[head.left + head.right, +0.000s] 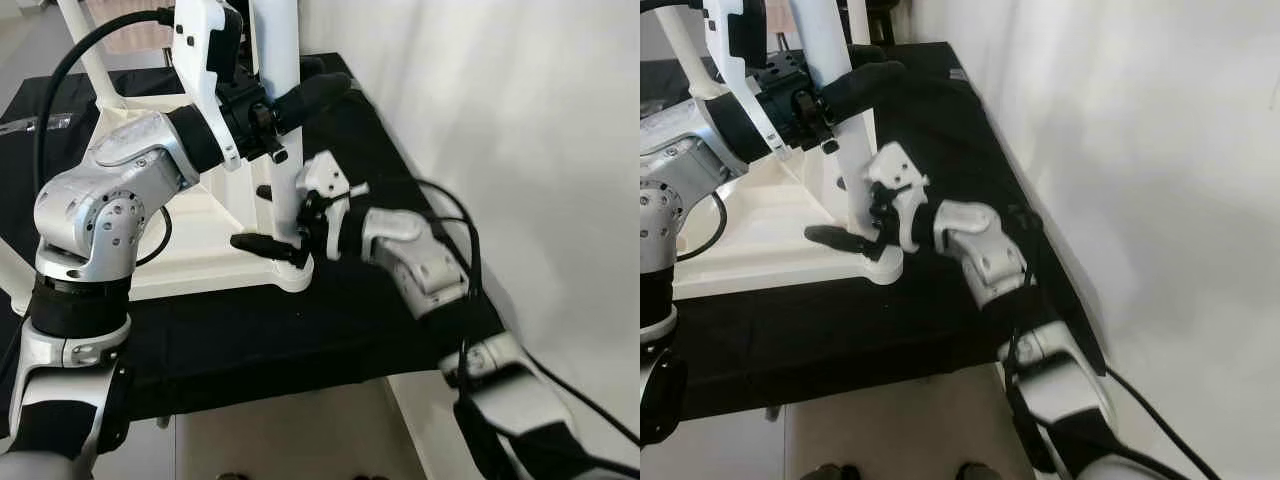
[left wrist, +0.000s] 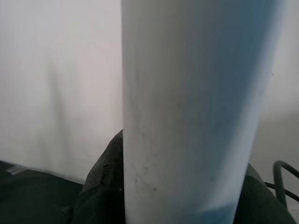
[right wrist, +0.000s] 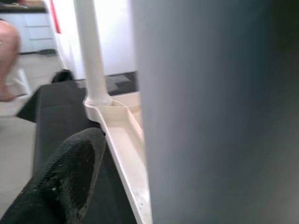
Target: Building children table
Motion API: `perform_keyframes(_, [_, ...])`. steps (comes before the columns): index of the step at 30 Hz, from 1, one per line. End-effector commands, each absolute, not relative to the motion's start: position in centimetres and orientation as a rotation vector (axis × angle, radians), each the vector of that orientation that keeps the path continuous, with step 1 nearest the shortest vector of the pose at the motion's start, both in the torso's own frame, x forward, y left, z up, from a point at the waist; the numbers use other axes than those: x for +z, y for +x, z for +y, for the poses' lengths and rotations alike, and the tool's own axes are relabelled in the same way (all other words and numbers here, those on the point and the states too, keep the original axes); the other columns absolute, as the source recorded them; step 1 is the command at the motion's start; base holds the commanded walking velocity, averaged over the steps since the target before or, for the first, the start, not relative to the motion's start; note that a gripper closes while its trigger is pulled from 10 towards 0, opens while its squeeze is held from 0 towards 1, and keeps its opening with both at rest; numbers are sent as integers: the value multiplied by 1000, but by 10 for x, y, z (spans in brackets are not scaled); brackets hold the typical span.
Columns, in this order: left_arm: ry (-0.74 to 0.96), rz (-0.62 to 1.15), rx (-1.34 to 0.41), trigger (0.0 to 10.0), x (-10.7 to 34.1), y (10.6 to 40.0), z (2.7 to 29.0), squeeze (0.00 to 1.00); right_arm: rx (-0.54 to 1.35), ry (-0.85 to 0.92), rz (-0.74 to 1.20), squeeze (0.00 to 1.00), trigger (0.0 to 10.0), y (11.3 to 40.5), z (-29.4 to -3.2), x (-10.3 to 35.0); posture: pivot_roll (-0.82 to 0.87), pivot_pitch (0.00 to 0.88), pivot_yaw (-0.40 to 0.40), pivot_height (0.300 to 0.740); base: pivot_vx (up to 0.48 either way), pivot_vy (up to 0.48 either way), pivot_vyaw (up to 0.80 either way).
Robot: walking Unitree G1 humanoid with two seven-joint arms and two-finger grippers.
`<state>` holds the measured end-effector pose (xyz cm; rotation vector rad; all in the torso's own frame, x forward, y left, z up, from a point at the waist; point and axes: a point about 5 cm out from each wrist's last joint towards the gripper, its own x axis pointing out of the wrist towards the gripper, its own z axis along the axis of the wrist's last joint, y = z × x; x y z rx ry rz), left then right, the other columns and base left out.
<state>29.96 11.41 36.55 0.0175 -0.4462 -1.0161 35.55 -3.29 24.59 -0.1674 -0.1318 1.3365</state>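
While the near-corner leg is in both grippers, the scene breaks down like this.

Landmark: white tabletop (image 1: 200, 235), lying upside down on the black cloth (image 1: 300, 330), underside up.

Leg in hand: white table leg (image 1: 283, 110) stands upright in the tabletop's near corner socket (image 1: 290, 270), beside the pale wall (image 1: 520, 120).

Left gripper: left gripper (image 1: 290, 105) is clamped around the leg well above the tabletop, one padded finger wrapping its far side.

Right gripper: right gripper (image 1: 285, 225) sits at the lower part of the leg, well above the corner socket; one black finger (image 1: 268, 245) is in the air beside the leg, above the tabletop. Whether it pinches the leg I cannot tell.

Done so far: a second leg (image 3: 91, 56) stands seated at another corner of the tabletop, and more white legs rise at its far side.

Left to do: judging by the double hold, this leg looks not yet fully seated or tightened; afterwards the table has to be turned upright.

Materials: legs are smooth, matte white round tubes with faint scuffs; the tabletop is a white moulded slab with a raised rim and rounded corners.

Gripper pads: black, finely textured, soft-looking.

Cloth: dark, matte, lying flat over a low surface.
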Motion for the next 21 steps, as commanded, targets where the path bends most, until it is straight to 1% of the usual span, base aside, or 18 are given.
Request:
perform_keyframes(1, [12,-456,-1093,0,366,291,103,0,1408,-166,-143,0,0,353,-20,247,46,144,-52,740,0,0,0])
perform_keyframes(6, [11,-457,-1090,0,366,291,104,0,1447,-146,-138,0,0,352,-20,247,50,147,-56,740,0,0,0])
perform_keyframes(7, [13,-457,-1083,0,367,290,106,0,1498,-151,-127,0,0,352,-18,245,55,150,-62,740,0,0,0])
perform_keyframes(10, [16,-457,-1075,0,367,290,107,0,1519,-161,-119,0,0,353,-18,243,56,151,-65,740,0,0,0])
perform_keyframes(13, [44,-464,-1043,0,366,291,109,0,1484,-162,-110,0,0,357,-17,241,57,154,-68,740,0,0,0])
perform_keyframes(14, [41,-474,-1018,8118,366,293,111,208,1453,-156,-106,0,0,359,-17,239,56,154,-68,740,0,0,0])
perform_keyframes(16, [37,-480,-1002,8118,366,294,112,208,1435,-152,-104,0,0,360,-17,237,56,154,-68,740,0,0,0])
perform_keyframes(17, [25,-471,-995,10000,365,295,113,1000,1360,-145,-66,0,0,364,-16,229,53,155,-69,740,0,0,0])
perform_keyframes(18, [25,-471,-995,10000,365,295,113,1000,1360,-145,-66,0,0,364,-16,229,53,155,-69,740,0,0,0])
perform_keyframes(20, [21,-459,-954,10000,366,298,114,1000,1282,-117,-30,0,0,364,-15,219,47,155,-72,740,0,0,0])
perform_keyframes(21, [21,-459,-954,10000,366,298,114,1000,1282,-117,-30,0,0,364,-15,219,47,155,-72,740,0,0,0])
